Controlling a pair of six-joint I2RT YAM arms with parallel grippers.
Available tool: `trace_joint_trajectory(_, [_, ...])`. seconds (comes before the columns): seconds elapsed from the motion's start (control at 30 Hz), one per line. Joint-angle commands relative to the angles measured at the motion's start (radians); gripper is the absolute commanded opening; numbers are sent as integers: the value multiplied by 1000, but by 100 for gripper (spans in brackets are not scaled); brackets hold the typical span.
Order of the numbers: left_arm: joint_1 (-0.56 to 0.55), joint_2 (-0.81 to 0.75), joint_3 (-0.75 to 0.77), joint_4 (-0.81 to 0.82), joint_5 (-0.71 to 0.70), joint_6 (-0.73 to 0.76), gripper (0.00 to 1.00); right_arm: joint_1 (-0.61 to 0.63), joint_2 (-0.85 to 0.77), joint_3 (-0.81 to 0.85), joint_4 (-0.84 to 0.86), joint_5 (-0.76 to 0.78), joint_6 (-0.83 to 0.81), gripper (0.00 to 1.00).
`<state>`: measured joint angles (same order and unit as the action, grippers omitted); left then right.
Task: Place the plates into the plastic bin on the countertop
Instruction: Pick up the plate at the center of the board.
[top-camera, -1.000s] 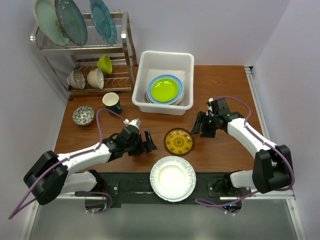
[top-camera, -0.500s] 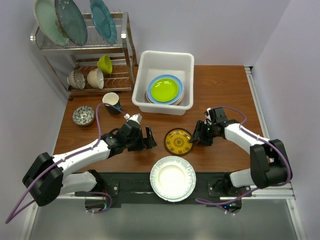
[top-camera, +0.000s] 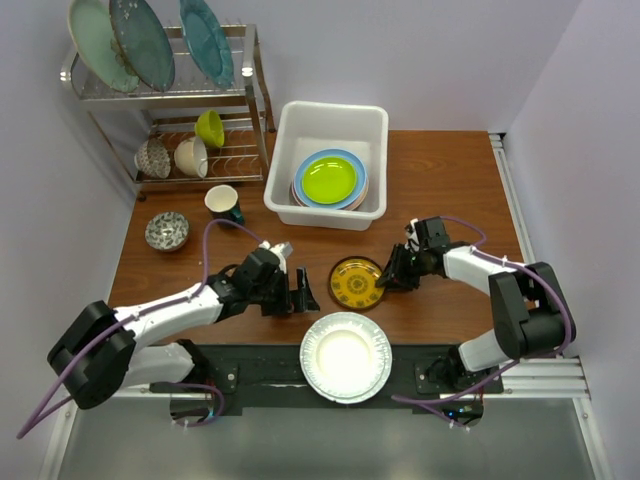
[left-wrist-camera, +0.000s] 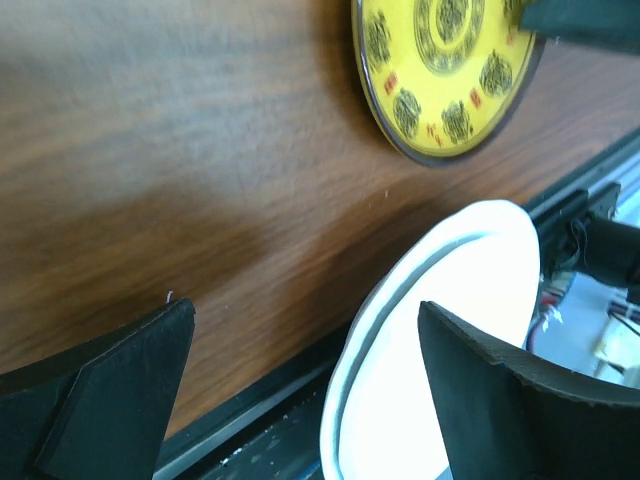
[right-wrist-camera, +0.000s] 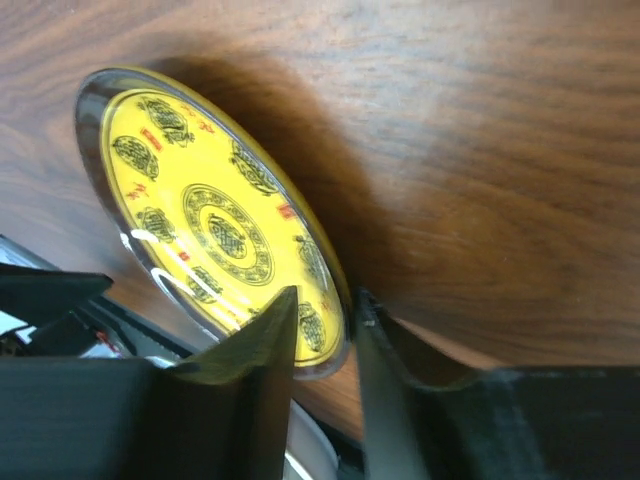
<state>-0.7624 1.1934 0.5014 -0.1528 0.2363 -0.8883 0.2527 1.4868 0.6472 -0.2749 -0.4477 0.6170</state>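
Countertop (top-camera: 450, 180): reddish wood grain, carrying everything listed below. Bin (top-camera: 335, 106): white tub at the far middle, already loaded with a stack of plates; lime green plate (top-camera: 329, 178) on top, blue plate (top-camera: 362, 182) directly under it, paler rims lower down, number not clear. White plate (top-camera: 346, 356): fluted rim, at the near edge and partly past it, untouched, not yet binned. Gold plate (top-camera: 355, 285): smaller, on the wood between the two arms, just beyond the white plate, not yet binned. Right gripper (top-camera: 392, 272): at the gold plate's right rim, drawn narrow, one finger over the face and one outside the edge, pinching it. Left gripper (top-camera: 303, 289): spread fully wide, nothing in it, low over bare wood just left of the gold plate. Judged status: most plates in view stowed; two outstanding, with the gold one likely next.
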Motion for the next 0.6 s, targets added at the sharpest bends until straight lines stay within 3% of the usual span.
trace_joint_trajectory(0.0, [-5,12,-21,96,92,-37,98,-4,15,-15,39,21,10,24])
trace_joint_trajectory(0.23, [-3,51,-66,220,201,-60,93,-4,3,-8,-1,61,-14,0])
trace_joint_trajectory(0.4, [-3,95,-69,246,247,-55,87,-3,-5,-12,2,64,-10,0])
trace_joint_trajectory(0.57, [-5,104,-72,263,274,-52,74,-4,-10,2,5,69,-2,0])
